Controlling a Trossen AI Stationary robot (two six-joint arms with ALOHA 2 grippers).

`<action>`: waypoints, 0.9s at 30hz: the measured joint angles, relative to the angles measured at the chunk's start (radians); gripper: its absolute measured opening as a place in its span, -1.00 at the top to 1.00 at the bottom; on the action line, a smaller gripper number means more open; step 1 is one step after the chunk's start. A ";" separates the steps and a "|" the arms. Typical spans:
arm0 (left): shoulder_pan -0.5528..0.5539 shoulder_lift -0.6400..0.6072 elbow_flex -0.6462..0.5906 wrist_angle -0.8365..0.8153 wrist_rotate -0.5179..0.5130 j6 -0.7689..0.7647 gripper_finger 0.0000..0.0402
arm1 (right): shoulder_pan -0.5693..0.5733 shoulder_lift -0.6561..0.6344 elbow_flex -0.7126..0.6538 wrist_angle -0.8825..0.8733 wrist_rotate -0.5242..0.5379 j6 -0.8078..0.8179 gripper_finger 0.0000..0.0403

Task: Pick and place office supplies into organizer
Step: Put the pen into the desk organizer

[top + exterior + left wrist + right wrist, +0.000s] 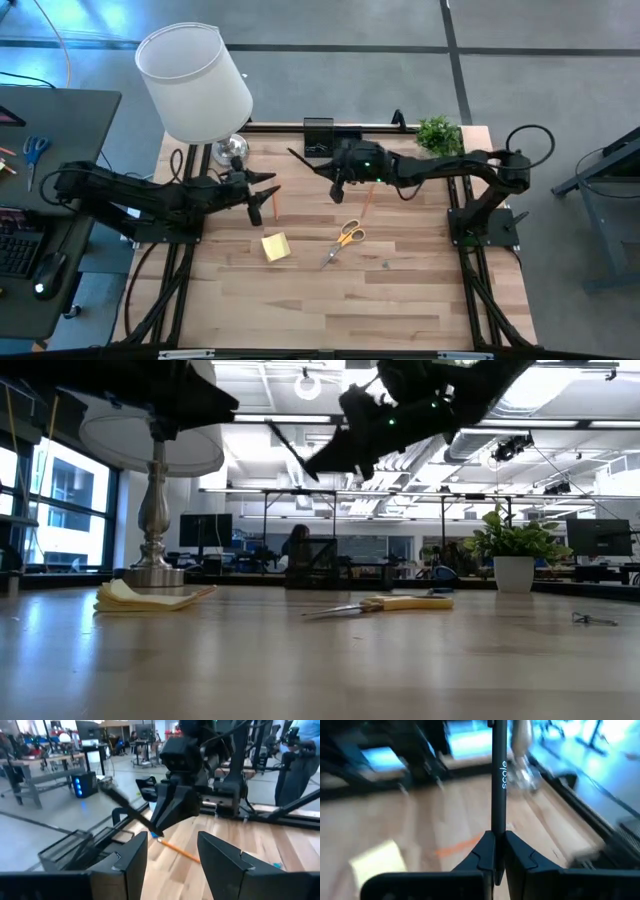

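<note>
While my two arms hang over the back half of the tabletop (pixel 400 300), I list what lies there from left to right.

Item one, my left claw (pixel 268 190): raised near the lamp (pixel 195 80), fingers apart, holding nothing, with an orange pencil (pixel 276 205) just beside its tips on the wood.

Item two, yellow sticky-note pad (pixel 275 246): flat on the tabletop, toward the front from my left claw, well clear of both arms.

Item three, black pen (pixel 308 162): clamped in my right claw (pixel 338 180), fingers together on its lower end. In the right wrist view the pen (pixel 499 775) runs straight out from between the fingers. From above, its long axis slants away from the claw toward the back left. It is lifted off the wood.

Item four, organizer (pixel 320 135): black, at the back edge, just behind my right claw. The pen's free end points close to its left side. My judgement: this is the relation that matters; the right claw is the nearer one, but it must first pass the pen to my left claw.

Item five, orange-handled scissors (pixel 345 238): flat, in front of my right claw.

Item six, second orange pencil (pixel 368 197): under my right arm.

Item seven, small plant (pixel 438 133): back right, not for sorting.
</note>
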 joint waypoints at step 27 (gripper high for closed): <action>0.099 0.347 0.000 0.454 0.058 -0.125 0.19 | 0.066 -0.006 -0.136 0.268 -0.075 0.010 0.98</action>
